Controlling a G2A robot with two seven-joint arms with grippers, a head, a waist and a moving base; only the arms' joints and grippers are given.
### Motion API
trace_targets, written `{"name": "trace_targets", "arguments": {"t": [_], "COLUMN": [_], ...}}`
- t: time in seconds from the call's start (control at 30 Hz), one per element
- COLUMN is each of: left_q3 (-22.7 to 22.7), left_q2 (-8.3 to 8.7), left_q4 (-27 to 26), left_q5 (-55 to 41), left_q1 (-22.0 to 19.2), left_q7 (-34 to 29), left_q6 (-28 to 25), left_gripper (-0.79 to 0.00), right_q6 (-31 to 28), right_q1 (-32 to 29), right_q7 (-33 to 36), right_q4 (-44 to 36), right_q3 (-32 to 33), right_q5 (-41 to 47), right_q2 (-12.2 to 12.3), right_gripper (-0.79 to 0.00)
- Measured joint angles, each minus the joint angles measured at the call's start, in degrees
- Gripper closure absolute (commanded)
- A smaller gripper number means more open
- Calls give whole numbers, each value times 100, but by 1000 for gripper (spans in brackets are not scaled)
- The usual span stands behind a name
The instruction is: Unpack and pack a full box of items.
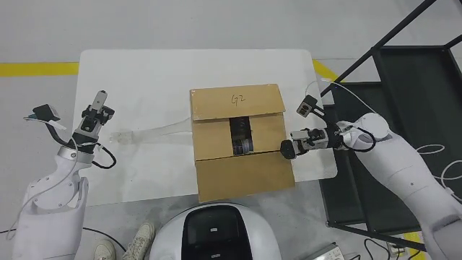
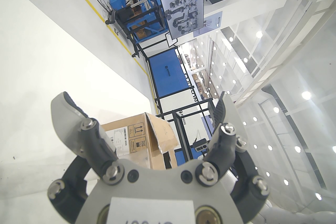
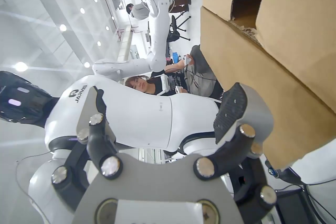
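White table (image 1: 144, 72), we see the cardboard box (image 1: 242, 177) at centre, left gripper (image 1: 99, 101) spread wide at nine o'clock, right gripper (image 1: 287, 149) spread at three, just beside the box.

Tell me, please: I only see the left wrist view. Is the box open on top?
Observer: Partly. In the top view the box has flaps that leave a gap, with a dark thing inside.
Operator: Where's the other tool?
Observer: The right tool is close beside the box's right side, open and empty.
Operator: And mine?
Observer: Your left tool is over the table near its left edge, apart from the box.
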Motion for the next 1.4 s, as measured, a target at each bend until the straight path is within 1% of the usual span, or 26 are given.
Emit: {"name": "trace_targets", "arguments": {"t": [0.13, 0.37, 0.67, 0.97, 1.17, 1.4], "left_q3": [0, 0, 0, 0, 0, 0], "left_q2": [0, 0, 0, 0, 0, 0], "left_q4": [0, 0, 0, 0, 0, 0], "left_q5": [0, 0, 0, 0, 0, 0], "left_q1": [0, 0, 0, 0, 0, 0], "left_q7": [0, 0, 0, 0, 0, 0], "left_q6": [0, 0, 0, 0, 0, 0], "left_gripper": [-785, -785, -785, -785, -785, -785], "right_q6": [41, 133, 173, 177, -2, -47], "right_q1": [358, 1024, 1557, 1884, 2120, 2415], "right_q7": [28, -353, -599, -476, -292, -527], "right_q4": [520, 1362, 2259, 2845, 2942, 3051], "right_q3": [-178, -611, -899, -884, -703, -532], "right_q5": [89, -80, -172, 8, 307, 479], "right_q2": [-192, -593, -996, -1264, -1391, -1534], "right_gripper": [-785, -785, -785, -785, -785, -785]}}
